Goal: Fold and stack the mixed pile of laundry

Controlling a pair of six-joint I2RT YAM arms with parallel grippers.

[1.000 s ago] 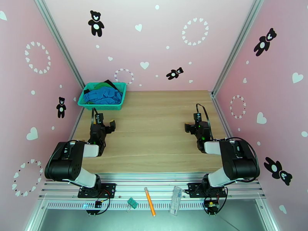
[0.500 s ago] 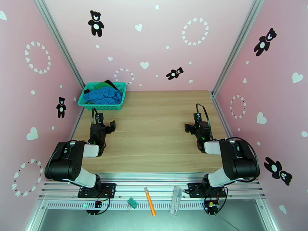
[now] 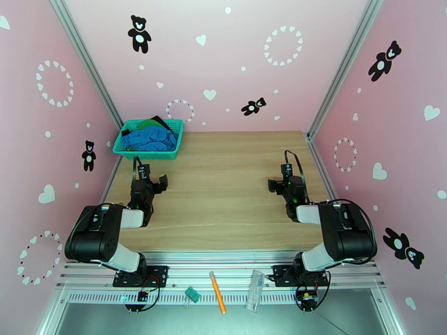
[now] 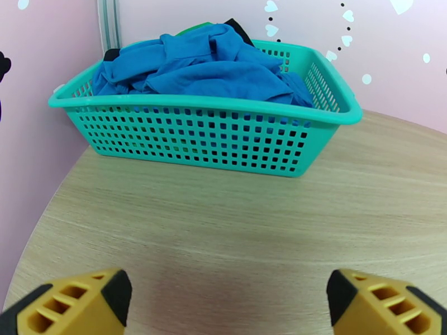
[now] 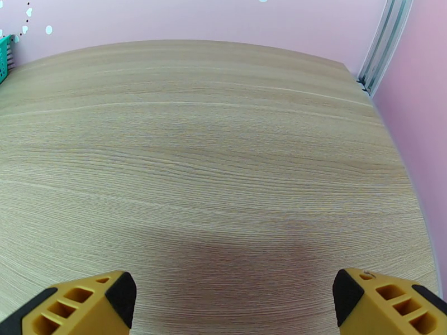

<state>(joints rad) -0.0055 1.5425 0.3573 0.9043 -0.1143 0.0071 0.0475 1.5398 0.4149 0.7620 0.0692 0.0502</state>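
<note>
— Where's the laundry pile (image 4: 207, 68)?
— Heaped in the teal mesh basket (image 4: 195, 101) at the tabletop's (image 5: 223, 163) far-left corner: blue shirt (image 4: 218, 82) on top, green garment (image 4: 193, 28) and black garment (image 4: 237, 26) peeking out behind.
— And the arms?
— Left gripper (image 4: 226, 300) spread wide, on the near side of the basket. Right gripper (image 5: 232, 302) spread too, over the tabletop's right side.

A light, wood-grained surface (image 3: 223, 185) takes up the middle of the top view, its far edge meeting the pink wall (image 3: 234, 62). A teal mesh basket (image 3: 146, 153) stands on it in the upper left of the frame, at the surface's far left corner, close to the wall.
</note>
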